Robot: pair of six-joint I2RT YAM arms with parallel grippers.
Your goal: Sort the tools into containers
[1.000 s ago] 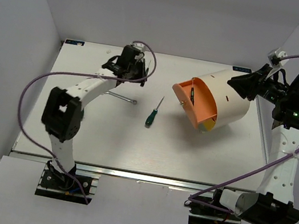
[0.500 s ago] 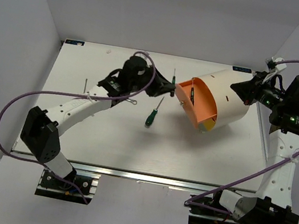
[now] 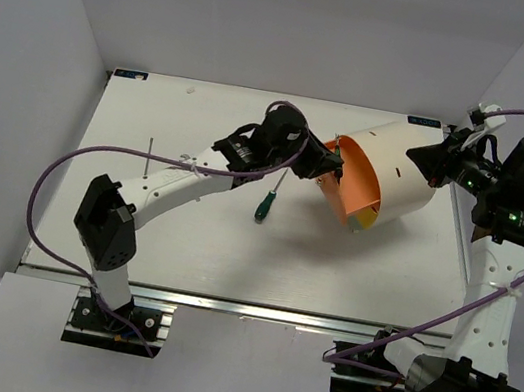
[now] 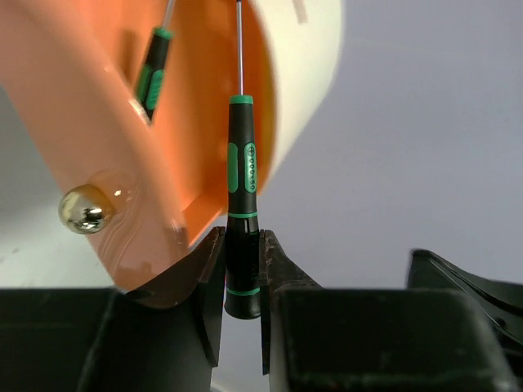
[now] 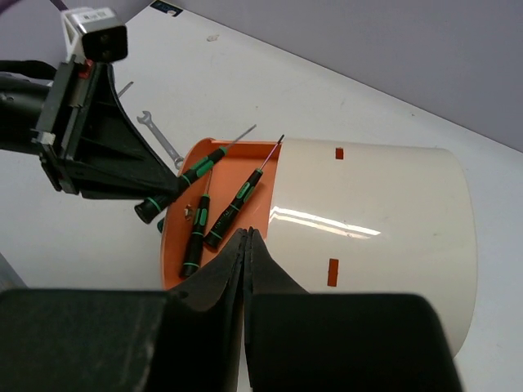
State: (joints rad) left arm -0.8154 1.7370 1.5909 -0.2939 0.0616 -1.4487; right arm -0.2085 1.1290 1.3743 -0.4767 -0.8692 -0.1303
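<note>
The cream-white drum [image 3: 399, 169] lies on its side, its orange face [image 3: 345, 185] turned left. My left gripper [image 3: 321, 161] is shut on a green-and-black screwdriver [image 4: 243, 188], whose shaft points into the orange compartment [image 4: 204, 122]. Another screwdriver [image 4: 154, 69] lies inside; the right wrist view shows two inside [image 5: 233, 204]. One screwdriver [image 3: 264, 205] lies on the table left of the drum. The silver wrench [image 5: 157, 131] lies on the table beyond my left gripper [image 5: 106, 147]. My right gripper [image 3: 413, 157] is shut and empty at the drum's back end, its tips [image 5: 247, 235] over the drum [image 5: 368, 220].
A brass knob [image 4: 86, 210] sticks out of the drum's orange face close to my left fingers [image 4: 204, 269]. A thin dark pin-like thing [image 3: 150, 151] lies flat at the table's left. The table [image 3: 230, 262] has a raised rim [image 3: 461, 221] on the right.
My left arm has swung right from the table's back left, carrying the screwdriver to the drum's orange opening. The right arm has barely moved.
</note>
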